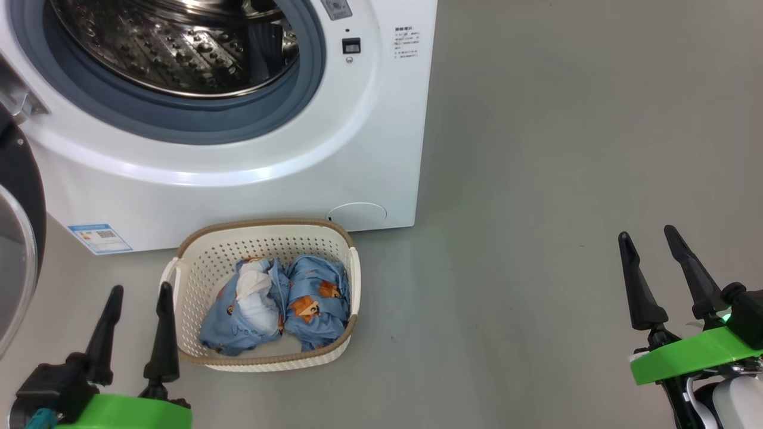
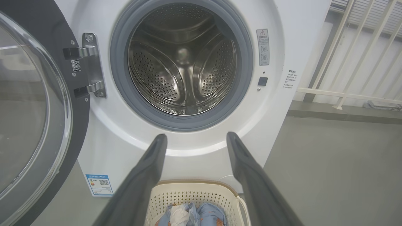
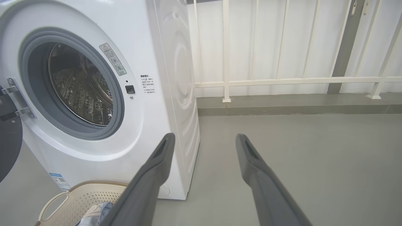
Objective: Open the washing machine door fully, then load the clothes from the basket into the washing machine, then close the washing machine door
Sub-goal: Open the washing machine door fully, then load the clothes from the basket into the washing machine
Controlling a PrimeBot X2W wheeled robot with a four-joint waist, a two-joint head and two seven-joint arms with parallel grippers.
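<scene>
**Door open, laundry waiting as robot readies to load**

The left fingers [image 1: 162,322] and the right fingers [image 1: 636,286] stand spread wide and empty, well above the floor, apparently ready for a first pick. Just right of the left pair, the basket [image 1: 197,271] sits close before the washing machine [image 1: 250,190], putting the clothes [image 1: 313,298] directly below the bare drum [image 1: 179,53]. The washing machine door [image 1: 27,179] hangs swung out at the left, leaving the mouth clear.
</scene>
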